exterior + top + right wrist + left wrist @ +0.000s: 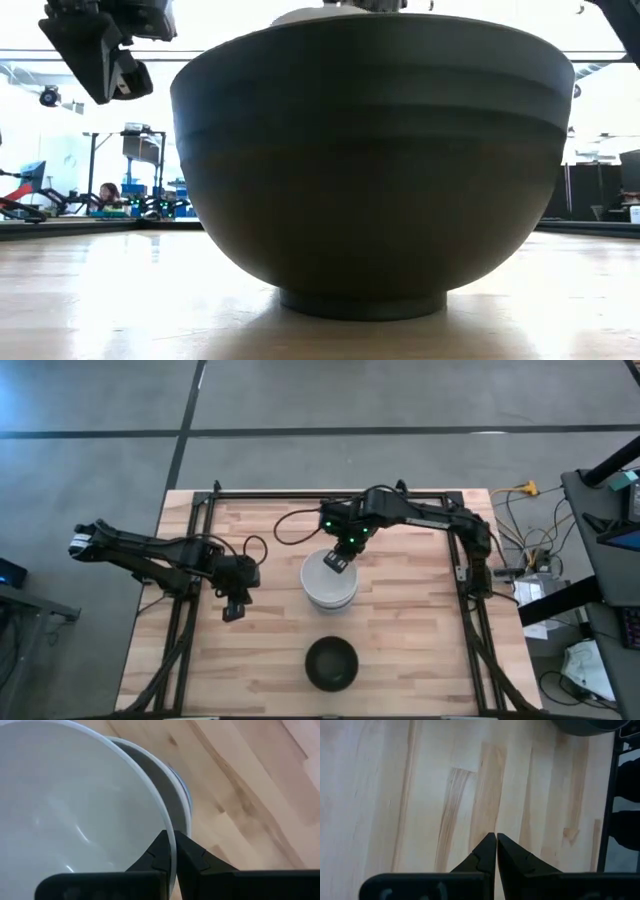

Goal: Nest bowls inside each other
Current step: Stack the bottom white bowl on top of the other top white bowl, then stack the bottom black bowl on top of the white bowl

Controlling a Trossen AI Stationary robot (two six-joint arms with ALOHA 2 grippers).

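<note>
A stack of nested bowls (328,585) with a white bowl on top stands on the table's middle. In the right wrist view the rims of lower bowls (184,802) show beside the white top bowl (75,810). A single black bowl (331,663) rests on its foot near the table's near edge and fills the low view (370,160). My right gripper (337,560) is shut on the top bowl at the stack's far side. My left gripper (235,605) hovers shut over bare wood left of the stack, also seen in its wrist view (496,840). My right gripper pinches the top white bowl's rim (172,837) on its far side, one finger inside the bowl and one outside. The fingers come from above and from the far side, slanting down. The bowl sits over the stack, its rim offset from the rims below.
A black metal frame (200,500) runs along the table's left, far and right edges. Bare wood lies left and right of the stack and around the black bowl. Cables and equipment (530,560) sit beyond the right edge.
</note>
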